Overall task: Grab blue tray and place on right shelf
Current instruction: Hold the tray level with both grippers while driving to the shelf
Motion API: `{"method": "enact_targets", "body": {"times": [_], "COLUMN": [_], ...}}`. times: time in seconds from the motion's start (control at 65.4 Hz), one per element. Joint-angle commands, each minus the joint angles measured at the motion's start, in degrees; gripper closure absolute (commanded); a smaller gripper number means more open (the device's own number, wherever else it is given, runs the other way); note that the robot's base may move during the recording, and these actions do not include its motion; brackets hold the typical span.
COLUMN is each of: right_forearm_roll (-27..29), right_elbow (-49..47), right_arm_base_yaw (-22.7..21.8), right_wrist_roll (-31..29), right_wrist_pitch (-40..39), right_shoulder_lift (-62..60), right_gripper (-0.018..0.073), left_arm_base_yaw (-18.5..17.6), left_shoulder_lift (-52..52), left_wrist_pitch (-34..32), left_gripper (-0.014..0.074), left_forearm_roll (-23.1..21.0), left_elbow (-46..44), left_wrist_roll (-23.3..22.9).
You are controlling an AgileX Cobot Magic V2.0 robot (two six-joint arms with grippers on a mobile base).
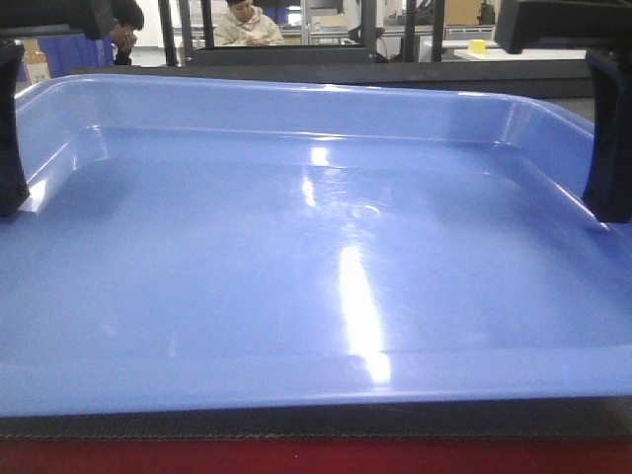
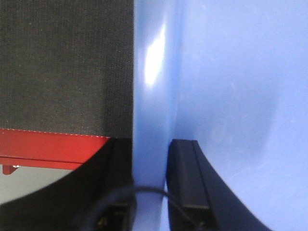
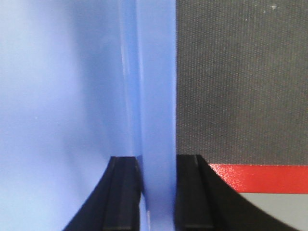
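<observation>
The blue tray (image 1: 296, 247) fills the front view, glossy and with nothing in it, low over the dark mat (image 1: 296, 420). My left gripper (image 2: 150, 161) is shut on its left rim (image 2: 149, 96), one black finger (image 2: 185, 173) inside the wall and the other outside. My right gripper (image 3: 158, 168) is shut on the right rim (image 3: 156, 86) in the same way, with its inner finger (image 3: 122, 187) on the tray's wall. In the front view both grippers stand as dark shapes at the tray's sides, left (image 1: 10, 148) and right (image 1: 607, 148). The right shelf is out of view.
The dark grey mat (image 2: 62, 62) ends in a red table edge (image 3: 260, 178) close behind both grippers. Beyond the tray's far rim stand dark frame uprights (image 1: 183, 30), and a seated person (image 1: 247, 25) is behind them. A yellow block (image 1: 478, 45) rests on a far table.
</observation>
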Motion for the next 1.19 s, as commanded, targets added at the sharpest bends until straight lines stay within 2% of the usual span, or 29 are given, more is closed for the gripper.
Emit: {"method": "enact_targets", "body": {"times": [0.0,0.964,1.178], "right_forearm_roll": [1.57,1.57,1.57], "right_elbow": [-1.7,-1.7,-1.7], "right_arm_base_yaw": [0.54,0.54,0.54], "right_wrist_roll": [0.78,0.78,0.78], "right_wrist_pitch": [-3.77,-3.77,-3.77], "right_shoulder_lift": [-1.85,-1.85,-1.85], "right_gripper": [0.0399,0.0399,0.0399], "left_arm_base_yaw": [-0.77,-0.77,-0.77], "left_shoulder_lift": [-1.6,-1.6,-1.6], "left_wrist_pitch": [-1.76,-1.76,-1.76], "left_gripper": [0.0559,0.0559,0.0559], "left_forearm_roll": [-2.1,-2.1,-3.84], "left_elbow": [-1.59,-1.59,-1.59], "left_wrist_roll": [-0.97,-0.97,-0.97]}}
